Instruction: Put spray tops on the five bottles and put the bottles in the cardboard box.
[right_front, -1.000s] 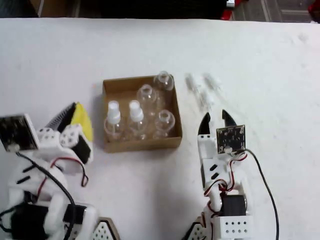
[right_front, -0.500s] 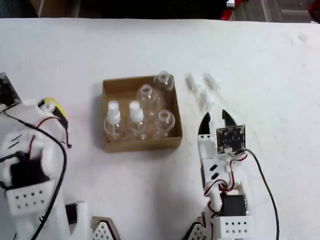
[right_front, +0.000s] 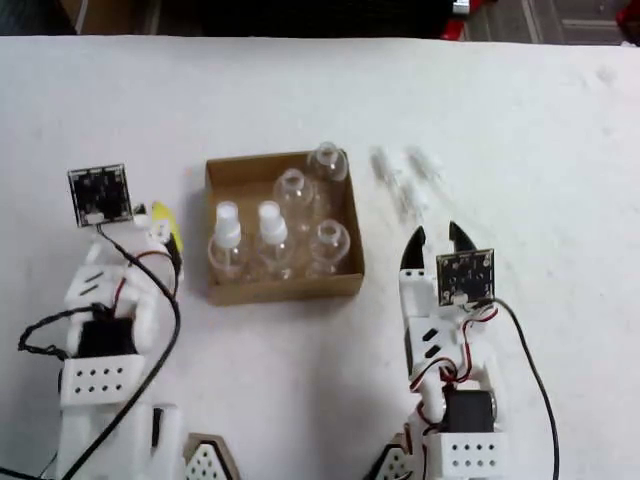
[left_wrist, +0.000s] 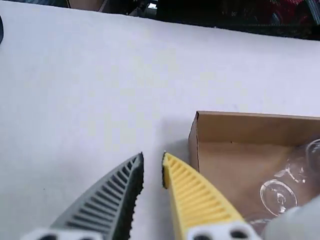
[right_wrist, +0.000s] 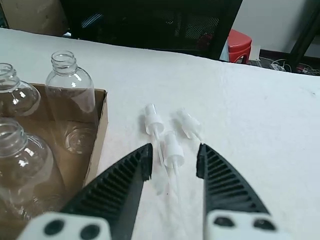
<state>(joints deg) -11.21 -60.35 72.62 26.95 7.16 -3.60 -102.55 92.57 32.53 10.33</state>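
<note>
5 bottles (right_front: 293, 192) are stood in the cardboard box (right_front: 285, 288) on the table (right_front: 520, 100). 2 of them, on the box's left-arm side, are fitted w/ spray tops (right_front: 227, 213); the other 3 are seen open-necked. 3 loose tops (right_front: 405, 180) are laid on the table just right of the box. The right tool (right_front: 435, 238) is seen spread wide & empty, near the loose tops, tips pointed at them. The left tool (right_front: 160, 218) is seen just left of the box, fingers only narrowly parted, w/ nothing gripped.
</note>
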